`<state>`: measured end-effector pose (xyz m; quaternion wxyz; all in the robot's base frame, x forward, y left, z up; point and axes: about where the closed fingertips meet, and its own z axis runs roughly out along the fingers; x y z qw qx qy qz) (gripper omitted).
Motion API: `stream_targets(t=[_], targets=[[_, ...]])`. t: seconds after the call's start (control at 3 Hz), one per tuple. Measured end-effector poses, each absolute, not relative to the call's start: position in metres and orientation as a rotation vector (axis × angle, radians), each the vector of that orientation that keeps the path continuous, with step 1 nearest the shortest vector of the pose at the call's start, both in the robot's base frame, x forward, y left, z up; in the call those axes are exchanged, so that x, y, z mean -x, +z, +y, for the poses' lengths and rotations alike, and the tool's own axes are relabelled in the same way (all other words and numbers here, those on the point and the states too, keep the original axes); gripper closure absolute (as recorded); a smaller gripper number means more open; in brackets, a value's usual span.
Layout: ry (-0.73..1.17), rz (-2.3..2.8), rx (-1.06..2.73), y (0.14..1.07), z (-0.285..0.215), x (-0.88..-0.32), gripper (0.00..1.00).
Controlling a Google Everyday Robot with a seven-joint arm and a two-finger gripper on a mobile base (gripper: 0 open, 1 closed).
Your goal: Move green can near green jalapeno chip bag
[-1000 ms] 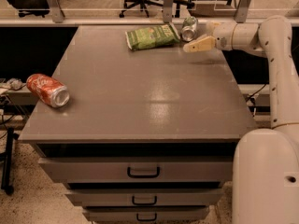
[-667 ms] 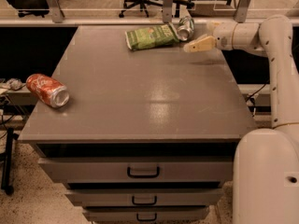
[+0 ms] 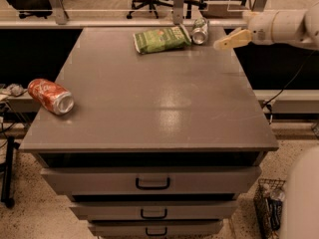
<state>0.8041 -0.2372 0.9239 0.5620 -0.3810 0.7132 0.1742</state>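
Pulled back to the right since a moment ago, the gripper (image 3: pixel 230 39) now hangs over the table's far right edge, a little apart from the green can (image 3: pixel 200 31), which has barely shifted.

Filling most of the view is a grey table (image 3: pixel 149 108) with three drawers (image 3: pixel 152 180) stacked beneath it; the lowest drawer is cut off at the bottom. A pale rounded part of the robot's body (image 3: pixel 304 198) is cut off at the lower right corner. Its white arm (image 3: pixel 284 26) reaches in from the upper right, partly out of view.

At the far edge of the table lies the green jalapeno chip bag (image 3: pixel 160 39), flat and crinkled, its print too small to read. On the near left edge, well apart from everything else, a red-orange can (image 3: pixel 50 96) lies on its side.

Just right of the bag, nearly touching it, sits the green can. One silver end faces the camera, and its green body is dim and hard to make out. The gripper shows only as a tan wedge pointing toward that can. It holds nothing, and I cannot tell whether it is open or closed.
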Motion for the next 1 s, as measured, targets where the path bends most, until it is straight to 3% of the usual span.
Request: stream_targets(t=[1.0], targets=[[0.217, 1.831, 0.854, 0.978, -0.298, -0.678, 0.0]])
